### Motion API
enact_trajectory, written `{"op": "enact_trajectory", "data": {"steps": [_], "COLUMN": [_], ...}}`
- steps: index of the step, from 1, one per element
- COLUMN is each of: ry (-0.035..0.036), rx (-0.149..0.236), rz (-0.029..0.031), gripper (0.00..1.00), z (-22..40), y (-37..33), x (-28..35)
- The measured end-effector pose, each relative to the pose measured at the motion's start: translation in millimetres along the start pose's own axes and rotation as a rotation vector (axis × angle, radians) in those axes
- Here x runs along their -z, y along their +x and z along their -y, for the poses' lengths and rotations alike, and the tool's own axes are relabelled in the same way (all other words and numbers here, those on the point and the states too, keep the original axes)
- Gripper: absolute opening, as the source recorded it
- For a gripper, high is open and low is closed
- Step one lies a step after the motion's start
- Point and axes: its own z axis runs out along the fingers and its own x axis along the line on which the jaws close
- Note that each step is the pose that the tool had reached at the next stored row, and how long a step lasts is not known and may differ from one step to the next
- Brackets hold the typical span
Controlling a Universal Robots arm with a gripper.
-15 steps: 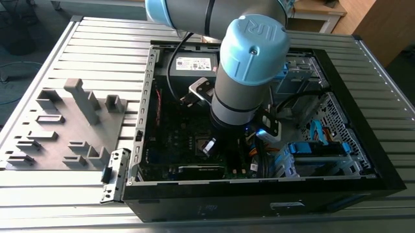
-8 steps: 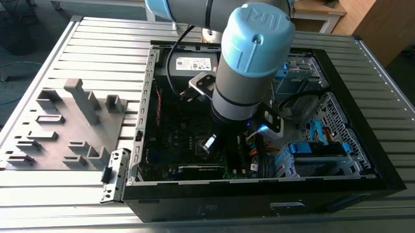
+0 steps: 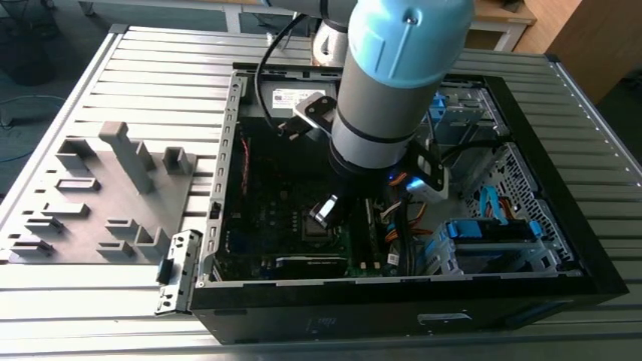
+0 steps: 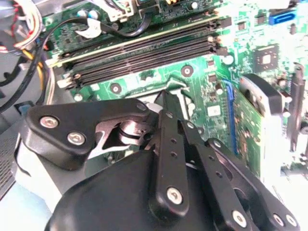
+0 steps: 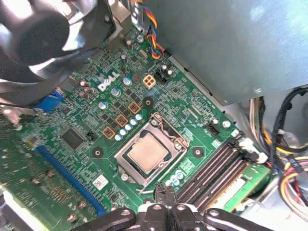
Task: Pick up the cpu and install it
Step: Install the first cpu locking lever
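The cpu [image 5: 148, 153], a small flat square with a dull metal face, lies level inside the metal-framed socket [image 5: 126, 167] on the green motherboard [image 5: 82, 192]. In the first wrist view my gripper [image 5: 165, 190] is just beside the socket's corner, above the board, with its black fingers pressed together and nothing between them. In the second wrist view the fingertips [image 4: 166, 100] point down at the socket's edge. In the exterior view the gripper [image 3: 324, 216] reaches down into the open computer case [image 3: 225, 150], above the middle of the board.
A grey power-supply box [image 5: 231, 43] and a black fan [image 5: 43, 33] flank the socket. Memory slots [image 5: 216, 168] and bundled cables [image 5: 288, 163] lie close by. A grey fixture tray [image 3: 101, 195] sits at the exterior view's left on the slatted table.
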Motion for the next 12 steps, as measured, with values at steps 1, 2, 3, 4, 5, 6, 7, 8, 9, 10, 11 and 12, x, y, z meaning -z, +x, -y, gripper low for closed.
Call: {"op": "enact_trajectory", "data": {"steps": [1, 2, 3, 4, 5, 6, 7, 8, 9, 10, 11, 12], "ry": [0.0, -0.0001, -0.0001, -0.0001, -0.0001, 0.0001, 0.0004, 0.0008, 0.0014, 0.0022, 0.0031, 0.0041], "rx": [0.0, 0.0, 0.0, 0.0, 0.0, 0.0, 0.0, 0.0, 0.0, 0.0, 0.0, 0.0], "rz": [0.0, 0.0001, 0.0003, 0.0002, 0.0002, 0.0001, 0.0003, 0.0009, 0.0016, 0.0024, 0.0032, 0.0041], "gripper": [0.11, 0.11, 0.11, 0.11, 0.11, 0.11, 0.11, 0.11, 0.11, 0.11, 0.11, 0.11], "z": [0.0, 0.0, 0.0, -0.1, -0.3, -1.2, -3.1, -5.5, -8.4, -11.5, -14.7, -17.8], "y": [0.0, -0.1, -0.1, -0.1, -0.1, 0.7, 2.3, 4.5, 7.2, 10.2, 13.2, 16.0], "x": [0.8, 0.8, 0.7, 0.8, 0.7, 0.7, 0.5, 0.0, -0.4, -0.7, -1.1, -1.3]}}
